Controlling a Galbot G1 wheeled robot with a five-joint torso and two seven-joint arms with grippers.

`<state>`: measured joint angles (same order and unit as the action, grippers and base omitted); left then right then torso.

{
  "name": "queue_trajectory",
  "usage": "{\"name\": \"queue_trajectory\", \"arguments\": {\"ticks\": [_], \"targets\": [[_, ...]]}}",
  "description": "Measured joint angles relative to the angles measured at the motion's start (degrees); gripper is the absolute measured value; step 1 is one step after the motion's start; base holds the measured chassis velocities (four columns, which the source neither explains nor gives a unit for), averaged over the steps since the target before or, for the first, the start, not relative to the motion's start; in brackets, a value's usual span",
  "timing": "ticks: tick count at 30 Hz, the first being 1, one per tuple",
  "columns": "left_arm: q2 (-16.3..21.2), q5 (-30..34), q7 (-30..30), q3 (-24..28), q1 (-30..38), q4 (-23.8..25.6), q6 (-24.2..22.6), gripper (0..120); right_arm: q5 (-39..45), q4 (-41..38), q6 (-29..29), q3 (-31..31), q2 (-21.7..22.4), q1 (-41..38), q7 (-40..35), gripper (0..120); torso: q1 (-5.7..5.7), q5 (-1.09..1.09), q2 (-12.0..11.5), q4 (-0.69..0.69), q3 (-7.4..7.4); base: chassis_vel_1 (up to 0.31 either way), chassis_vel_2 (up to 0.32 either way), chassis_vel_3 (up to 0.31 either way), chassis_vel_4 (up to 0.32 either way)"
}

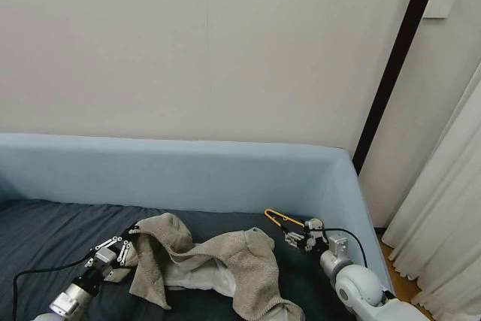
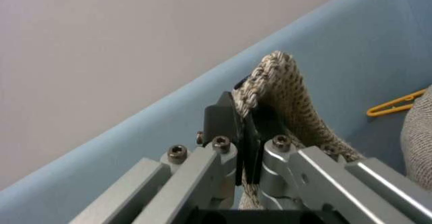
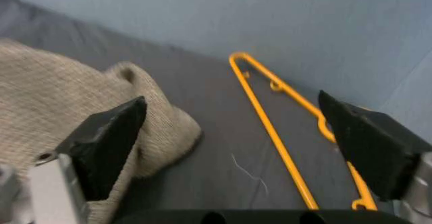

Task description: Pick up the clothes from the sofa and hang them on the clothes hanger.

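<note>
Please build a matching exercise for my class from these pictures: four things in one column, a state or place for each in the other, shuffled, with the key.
Column 1
1. left gripper
2. right gripper
3. hanger
4. sweater

Column 2
A. orange, lying flat on the dark seat
B. open, by the hanger
C. shut on the sweater
D. beige, heaped on the seat

Pairs: 1-C, 2-B, 3-A, 4-D

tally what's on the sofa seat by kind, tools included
knit garment: 1 (white fabric inside it, can't tell if separate)
orange hanger: 1
tools: 2 (left tool shut on the knit garment, right tool open by the orange hanger)
total: 4
</note>
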<state>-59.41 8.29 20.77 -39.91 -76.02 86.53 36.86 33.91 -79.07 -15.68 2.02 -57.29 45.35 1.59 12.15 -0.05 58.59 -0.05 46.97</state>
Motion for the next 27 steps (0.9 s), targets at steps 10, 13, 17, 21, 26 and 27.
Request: {"name": "queue_trajectory", "arguments": {"ticks": [10, 13, 17, 21, 26, 27], "targets": [[-0.4, -0.4, 0.0, 0.5, 0.5, 1.0, 0.7, 0, -4.8, 22.6, -7.2, -1.1, -5.4, -12.8, 10.2, 100, 0.0, 0.01, 0.0, -0.01, 0.0, 0.0, 0.0, 0.0, 0.0], [-0.9, -0.6, -0.3, 0.7, 0.7, 1.2, 0.7, 0, -8.4, 28.7, -8.0, -1.5, -6.8, -15.1, 11.9, 100, 0.0, 0.0, 0.0, -0.04, 0.0, 0.0, 0.0, 0.0, 0.0], [-1.9, -1.0, -0.9, 0.5, 0.6, 1.8, 0.8, 0, -14.9, 38.0, -6.8, -2.7, -9.4, -18.4, 13.6, 100, 0.0, 0.0, 0.0, -0.04, 0.0, 0.0, 0.0, 0.0, 0.0], [-2.4, -1.1, -1.0, 0.4, 0.5, 2.1, 1.0, 0, -16.6, 42.4, -6.1, -4.2, -10.9, -19.8, 13.5, 100, 0.0, 0.0, 0.0, 0.0, 0.0, 0.0, 0.0, 0.0, 0.0], [-2.9, -1.2, -1.2, 0.2, 0.2, 2.6, 1.3, 0, -16.8, 45.6, -4.8, -4.9, -12.0, -21.0, 12.2, 100, 0.0, 0.01, 0.0, -0.02, -0.01, 0.0, 0.0, 0.0, 0.0], [-3.0, -1.2, -1.3, 0.1, 0.0, 2.8, 1.4, 0, -16.7, 46.5, -4.4, -5.1, -12.5, -21.5, 11.6, 100, 0.0, 0.02, 0.0, -0.01, -0.01, 0.0, 0.0, 0.0, 0.0]]}}
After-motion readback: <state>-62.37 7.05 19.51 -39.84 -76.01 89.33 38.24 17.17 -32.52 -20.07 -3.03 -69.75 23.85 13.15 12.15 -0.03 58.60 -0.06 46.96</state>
